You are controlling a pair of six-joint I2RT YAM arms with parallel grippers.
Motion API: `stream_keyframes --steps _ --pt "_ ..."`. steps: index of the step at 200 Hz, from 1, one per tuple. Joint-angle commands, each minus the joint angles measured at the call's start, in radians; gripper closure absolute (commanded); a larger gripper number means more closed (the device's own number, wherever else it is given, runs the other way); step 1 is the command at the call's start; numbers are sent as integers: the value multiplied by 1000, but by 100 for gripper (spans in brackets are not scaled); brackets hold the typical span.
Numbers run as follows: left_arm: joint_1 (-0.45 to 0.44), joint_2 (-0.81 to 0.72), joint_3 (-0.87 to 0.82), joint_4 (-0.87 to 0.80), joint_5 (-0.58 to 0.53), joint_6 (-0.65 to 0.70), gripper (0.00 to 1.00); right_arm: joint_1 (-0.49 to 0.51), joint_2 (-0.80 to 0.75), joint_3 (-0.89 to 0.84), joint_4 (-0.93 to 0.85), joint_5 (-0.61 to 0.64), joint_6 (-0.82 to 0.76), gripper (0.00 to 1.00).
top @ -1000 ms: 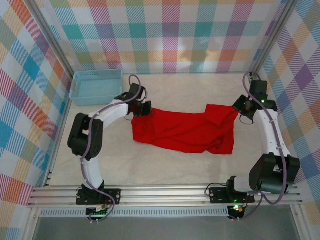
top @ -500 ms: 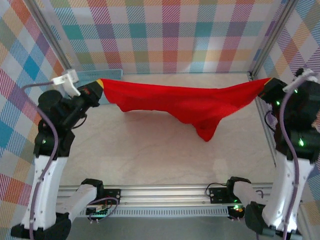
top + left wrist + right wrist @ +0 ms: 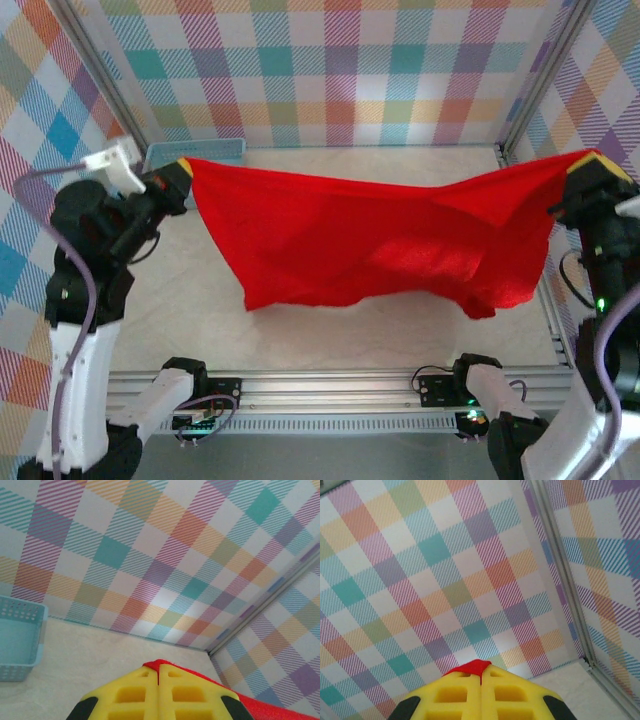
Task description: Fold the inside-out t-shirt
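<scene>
Plaid walls (image 3: 340,70) box in the pale tabletop (image 3: 190,300). The t-shirt (image 3: 380,240) is off the tabletop, strung in the air between the two raised arms and spanning nearly the full width. It is plain bright red. The top edge is taut with a slight sag mid-span. The body hangs as one broad sheet with soft folds and a darker crease band right of centre. The lower hem is uneven, lowest at the right corner. Sleeves, neck and tag can't be made out in the hanging cloth.

The right arm (image 3: 610,300) is cut off by the frame edge. The blue basket (image 3: 205,150) at far left is mostly hidden behind the shirt corner and the left arm (image 3: 80,290).

The left end effector (image 3: 183,170) is clamped on the shirt's upper left corner, and the right end effector (image 3: 592,165) on the upper right. In the wrist views the yellow fingers (image 3: 135,695) are pressed together, with a sliver of red pinched at the tips.
</scene>
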Motion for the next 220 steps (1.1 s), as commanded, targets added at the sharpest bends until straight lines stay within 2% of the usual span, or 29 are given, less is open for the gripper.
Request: stream_keyframes --steps 1,60,74,93,120,134,142,153,176,189,203,220 --pt "1 182 83 -73 -33 27 100 -10 164 -26 67 -44 -15 100" --pt "1 658 423 -156 -4 9 100 -9 464 -6 207 -144 25 100" --pt "2 763 552 -176 -5 7 100 -6 530 37 229 -149 33 100" --pt "13 905 784 -212 25 7 100 -6 640 184 207 -144 36 100" --pt "55 1104 1184 -251 110 -23 100 -9 814 514 126 -116 21 100" --pt "88 1167 1310 -216 169 -60 100 -8 889 687 94 -117 20 100" --pt "107 1166 1312 -170 200 -80 100 -8 902 729 97 -127 24 100" --pt "125 1156 1305 -128 229 -90 100 -8 880 701 125 -143 27 100" --pt "130 1118 1291 -139 283 -37 100 -8 755 500 203 -161 19 100" --pt "129 1067 1226 -163 313 -11 100 -8 673 374 231 -177 14 100" --pt "124 961 1039 -154 325 17 100 -9 579 219 239 -207 15 100" --pt "108 754 669 -26 331 36 100 -8 444 -15 262 -238 22 100"
